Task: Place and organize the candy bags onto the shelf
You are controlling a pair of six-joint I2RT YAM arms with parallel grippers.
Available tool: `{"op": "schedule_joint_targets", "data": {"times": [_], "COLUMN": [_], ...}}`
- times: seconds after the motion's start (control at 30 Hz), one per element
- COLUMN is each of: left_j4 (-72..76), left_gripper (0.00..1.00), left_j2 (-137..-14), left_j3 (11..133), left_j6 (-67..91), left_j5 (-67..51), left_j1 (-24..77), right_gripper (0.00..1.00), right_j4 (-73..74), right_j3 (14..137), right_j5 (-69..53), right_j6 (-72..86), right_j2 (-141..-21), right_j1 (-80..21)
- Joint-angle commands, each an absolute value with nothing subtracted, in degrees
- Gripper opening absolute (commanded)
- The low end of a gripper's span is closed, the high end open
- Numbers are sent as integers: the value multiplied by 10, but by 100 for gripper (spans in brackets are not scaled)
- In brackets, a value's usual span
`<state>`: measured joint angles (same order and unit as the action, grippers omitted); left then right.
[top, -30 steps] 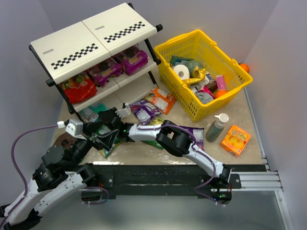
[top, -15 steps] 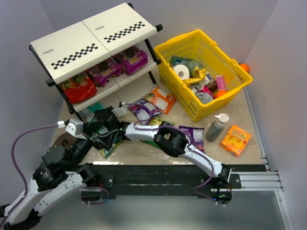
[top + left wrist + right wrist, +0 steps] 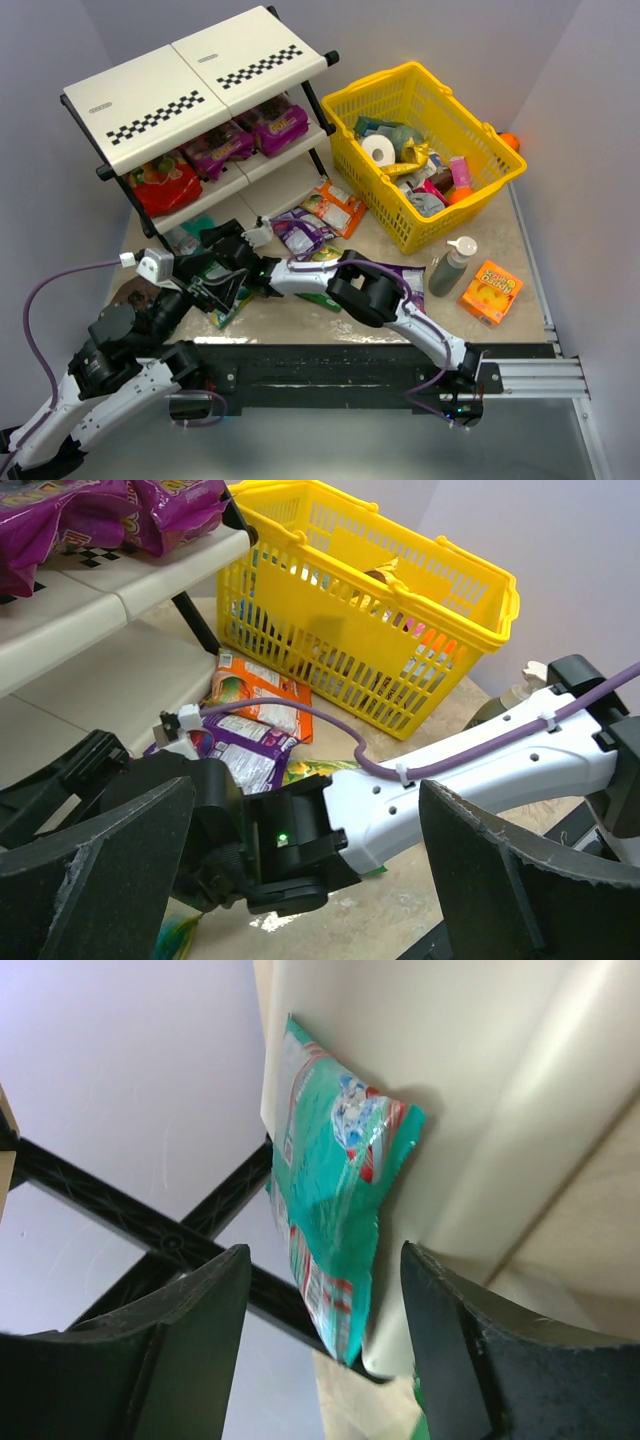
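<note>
**A:** What's on the shelf (image 3: 190, 80)?

**B:** Middle tier has a red bag (image 3: 162, 185) on the left and two purple bags (image 3: 215, 150) to its right. The bottom tier holds a teal bag (image 3: 335, 1210) at the left end, flat on the slanted panel.

**A:** And the table (image 3: 520, 320)?

**B:** Shelf back left, yellow basket (image 3: 470, 205) back right. Between them lie an orange bag (image 3: 335, 207) and a loose purple bag (image 3: 300, 232), touching. A green bag (image 3: 226, 308) sits near the front edge, partly covered. Grey bottle (image 3: 452, 265) and orange box (image 3: 491, 290) are just in front of the basket, apart from each other.

arms (image 3: 470, 765): white shells, black joints | cables (image 3: 300, 711): purple | fingers (image 3: 190, 1350): black
</note>
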<state>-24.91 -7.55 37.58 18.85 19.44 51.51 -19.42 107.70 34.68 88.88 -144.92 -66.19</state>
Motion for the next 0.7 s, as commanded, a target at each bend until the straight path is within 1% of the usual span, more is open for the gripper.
{"op": "schedule_joint_targets", "data": {"times": [0.0, 0.07, 0.1, 0.17, 0.2, 0.27, 0.3, 0.37, 0.4, 0.47, 0.53, 0.63, 0.67], "left_j4": [-238, -240, -242, -249, -252, -265, -272, -307, -321, -367, -403, -410, -406], "left_gripper": [100, 100, 100, 100, 100, 100, 100, 100, 99, 99, 100, 100, 100], "left_j2": [-75, -74, -75, -78, -82, -102, -112, -151, -166, -212, -251, -271, -270], "left_j3": [377, 378, 378, 379, 381, 386, 395, 408, 421, 441, 452, 454, 450], "left_j6": [184, 186, 192, 200, 211, 225, 242, 265, 290, 321, 362, 385, 384], "left_j5": [207, 213, 216, 236, 243, 263, 270, 300, 310, 345, 371, 387, 387], "left_j1": [513, 513, 513, 513, 513, 514, 513, 514, 513, 513, 513, 514, 514], "right_gripper": [68, 68, 68, 71, 77, 83, 89, 97, 99, 99, 99, 94, 90], "right_j4": [-215, -230, -258, -265, -258, -245, -225, -194, -172, -159, -182, -229, -262], "right_j3": [1003, 968, 927, 885, 846, 808, 773, 745, 719, 692, 641, 584, 558], "right_j5": [345, 336, 329, 295, 286, 261, 257, 244, 242, 228, 187, 124, 113], "right_j6": [855, 826, 807, 776, 771, 753, 742, 716, 706, 698, 705, 755, 767], "right_j2": [-1378, -1341, -1326, -1281, -1267, -1217, -1202, -1169, -1139, -1115, -1091, -1091, -1094], "right_j1": [-664, -664, -664, -664, -663, -661, -661, -660, -660, -660, -662, -665, -668]}}
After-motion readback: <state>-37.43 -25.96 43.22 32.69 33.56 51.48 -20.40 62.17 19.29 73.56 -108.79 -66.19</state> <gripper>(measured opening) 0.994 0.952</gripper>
